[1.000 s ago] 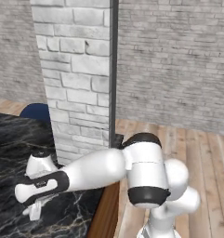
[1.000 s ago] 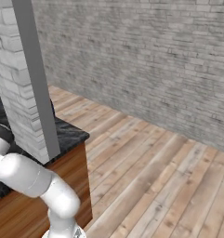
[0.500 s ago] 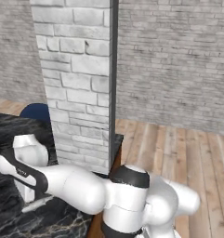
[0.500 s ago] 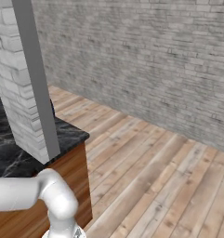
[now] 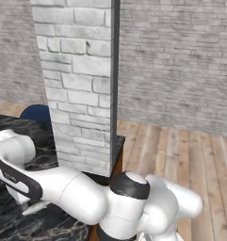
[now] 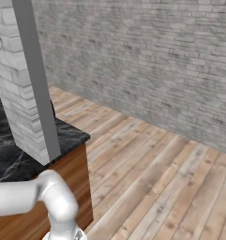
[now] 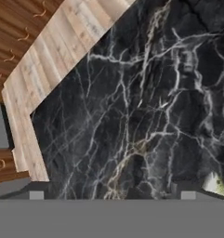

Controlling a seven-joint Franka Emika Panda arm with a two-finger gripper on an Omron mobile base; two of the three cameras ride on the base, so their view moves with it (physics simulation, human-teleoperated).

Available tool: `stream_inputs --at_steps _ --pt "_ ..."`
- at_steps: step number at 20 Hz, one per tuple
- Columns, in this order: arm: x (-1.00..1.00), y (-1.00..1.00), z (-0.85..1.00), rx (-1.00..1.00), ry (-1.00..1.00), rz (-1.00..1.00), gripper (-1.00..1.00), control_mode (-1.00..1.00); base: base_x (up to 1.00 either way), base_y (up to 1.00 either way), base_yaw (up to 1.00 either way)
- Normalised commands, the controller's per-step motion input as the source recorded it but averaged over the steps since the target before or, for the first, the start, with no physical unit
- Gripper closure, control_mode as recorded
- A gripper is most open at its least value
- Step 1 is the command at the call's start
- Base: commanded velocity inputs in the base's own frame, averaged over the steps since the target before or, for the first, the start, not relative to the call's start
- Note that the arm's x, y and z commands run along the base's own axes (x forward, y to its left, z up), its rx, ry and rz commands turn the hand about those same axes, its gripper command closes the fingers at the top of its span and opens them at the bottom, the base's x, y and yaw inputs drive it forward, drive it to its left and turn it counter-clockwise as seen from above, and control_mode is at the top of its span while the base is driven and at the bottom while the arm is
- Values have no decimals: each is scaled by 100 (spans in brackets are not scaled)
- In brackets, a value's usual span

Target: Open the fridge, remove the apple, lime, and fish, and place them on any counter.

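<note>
We see the jaws released: the two dark finger tips of the gripper stand far apart at the bottom of the hand view, with nothing between them but bare black marble. That marble is the tabletop, white-veined, and in the hand view its edge runs on a slant from the upper middle down to the lower left, with the pale wooden floor beyond it. Just outside the right-hand finger tip lies a small pale object, whitish with a yellow-green tinge (it could be the fish or the lime, we cannot tell which). It rests on the marble and is apart from the finger. Only a corner of it shows, so we cannot say which way it points or how its long axis lies. From the left base view, the white arm reaches leftward and low over the tabletop, in front of a white brick column that stands on the marble, with a dark grey strip down its right edge. A dark blue rounded thing sits behind the column's left side. In the right base view, the brown wooden cabinet under the marble meets the floor, with a grey brick wall behind.
</note>
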Motion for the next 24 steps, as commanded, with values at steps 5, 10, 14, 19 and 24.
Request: stream_inputs --at_steps 5,10,14,19,24 --pt "-78 -69 42 -5 -1 1 -100 -100 0 0 0" --pt "-57 -67 29 -9 -24 0 -100 -100 0 0 0" --pt "-44 -60 48 -5 -47 -7 -100 -100 0 0 0" --pt "-4 -53 74 0 -33 -12 -100 -100 0 0 0" --pt "0 -42 33 0 -35 -17 -100 -100 0 0 0"
